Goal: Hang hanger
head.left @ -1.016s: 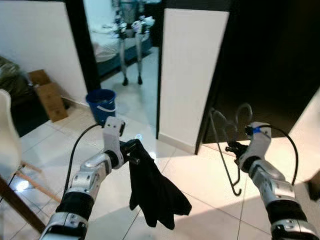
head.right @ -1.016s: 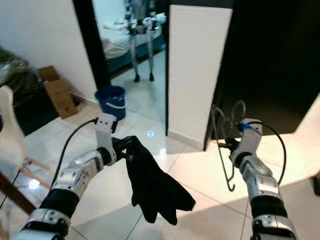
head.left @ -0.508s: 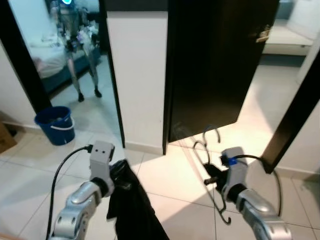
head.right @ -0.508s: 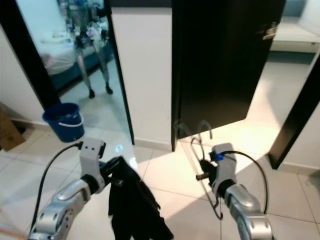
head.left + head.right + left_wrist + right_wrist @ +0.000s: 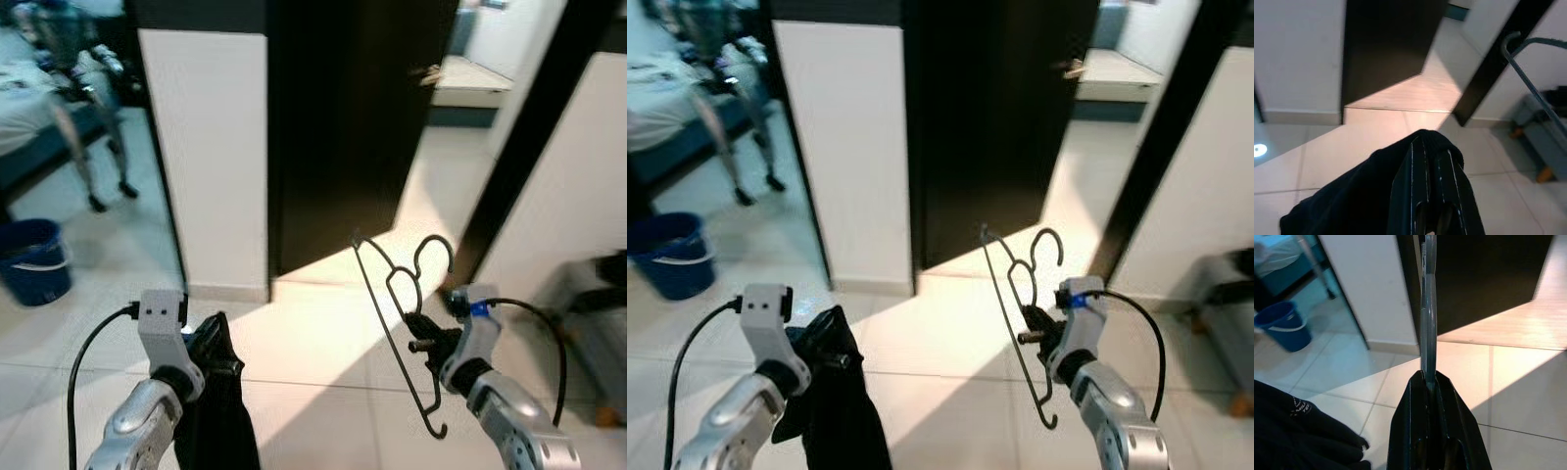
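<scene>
Right claw [image 5: 423, 338] grips hanger [image 5: 397, 323] — hook up (left claw [image 5: 211, 343] clamps black cloth [image 5: 217, 421]).

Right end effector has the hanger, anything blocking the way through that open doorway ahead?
Nothing visible does. The right end effector is shut on the wire hanger, and the sunlit tile floor ahead leads into the doorway past the dark door. No rail or hook to hang it on can be made out.

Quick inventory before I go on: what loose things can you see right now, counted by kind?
Wire hanger, held in the right gripper: 1
Black garment, held in the left gripper: 1
Blue bucket on the floor: 1
Total: 3
</scene>
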`<state>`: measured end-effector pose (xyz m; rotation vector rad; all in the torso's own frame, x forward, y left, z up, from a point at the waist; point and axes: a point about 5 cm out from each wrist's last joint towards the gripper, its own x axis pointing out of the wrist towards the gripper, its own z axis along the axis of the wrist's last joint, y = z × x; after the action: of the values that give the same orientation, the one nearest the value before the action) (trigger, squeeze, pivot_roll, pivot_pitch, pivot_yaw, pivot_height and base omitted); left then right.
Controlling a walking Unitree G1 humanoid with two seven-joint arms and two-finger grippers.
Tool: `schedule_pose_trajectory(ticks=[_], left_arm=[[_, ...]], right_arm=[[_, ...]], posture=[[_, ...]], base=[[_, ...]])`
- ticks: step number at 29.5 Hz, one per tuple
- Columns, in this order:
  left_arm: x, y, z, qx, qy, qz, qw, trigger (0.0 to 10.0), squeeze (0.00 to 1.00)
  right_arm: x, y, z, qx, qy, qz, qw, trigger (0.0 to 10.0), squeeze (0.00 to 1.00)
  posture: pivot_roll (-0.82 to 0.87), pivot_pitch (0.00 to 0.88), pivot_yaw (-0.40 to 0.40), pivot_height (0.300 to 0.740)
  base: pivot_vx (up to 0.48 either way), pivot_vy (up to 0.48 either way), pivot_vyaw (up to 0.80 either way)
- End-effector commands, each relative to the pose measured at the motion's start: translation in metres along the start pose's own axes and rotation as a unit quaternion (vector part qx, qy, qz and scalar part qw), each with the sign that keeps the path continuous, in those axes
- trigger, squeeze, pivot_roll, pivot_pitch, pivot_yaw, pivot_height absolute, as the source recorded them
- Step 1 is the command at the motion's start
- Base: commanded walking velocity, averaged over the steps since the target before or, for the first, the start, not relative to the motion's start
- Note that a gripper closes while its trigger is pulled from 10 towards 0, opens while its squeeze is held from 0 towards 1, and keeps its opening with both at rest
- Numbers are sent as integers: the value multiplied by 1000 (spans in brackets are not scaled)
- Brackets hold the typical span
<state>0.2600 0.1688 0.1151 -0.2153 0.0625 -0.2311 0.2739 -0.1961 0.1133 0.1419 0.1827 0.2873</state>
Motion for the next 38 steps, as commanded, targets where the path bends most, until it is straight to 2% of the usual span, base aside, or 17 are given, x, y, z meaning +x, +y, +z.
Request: schedule_pose_trajectory(ticks=[1,12,19,26,30,34,36,38], left_arm=[[3,-8,7,-5,-14,-11,1000,10000,0],[8,-16,5,-8,-13,-11,1000,10000,0],[14,-28,10,-11,-7,-52,999,10000,0],[11,-19,10,-20,-4,-38,999,10000,0],[11,-20,9,-22,0,-41,999,10000,0],[16,-25,8,-18,24,-76,997,10000,0],[16,-25,8,-18,24,-76,997,10000,0],[23,-31,15,10,27,-110,994,10000,0]], right_arm=[[-3,1,-2,9,9,-1,1000,10000,0],[-4,4,-2,16,17,3,1000,10000,0],[-5,2,1,17,25,10,999,10000,0],[0,6,2,15,33,25,999,10000,0],[3,8,2,12,37,38,999,10000,0],[4,12,2,13,45,60,997,10000,0],[4,12,2,13,45,60,997,10000,0],[2,13,3,20,44,69,996,10000,0]], posture=[[-16,0,-39,740],[-42,0,-32,740],[-31,0,-46,740],[-12,0,-64,740],[-12,0,-64,740],[-26,0,-59,740],[-26,0,-59,740],[-44,0,-47,740]], base=[[0,0,-800],[0,0,-800],[0,0,-800],[0,0,-800],[0,0,-800],[0,0,-800],[0,0,-800],[0,0,-800]])
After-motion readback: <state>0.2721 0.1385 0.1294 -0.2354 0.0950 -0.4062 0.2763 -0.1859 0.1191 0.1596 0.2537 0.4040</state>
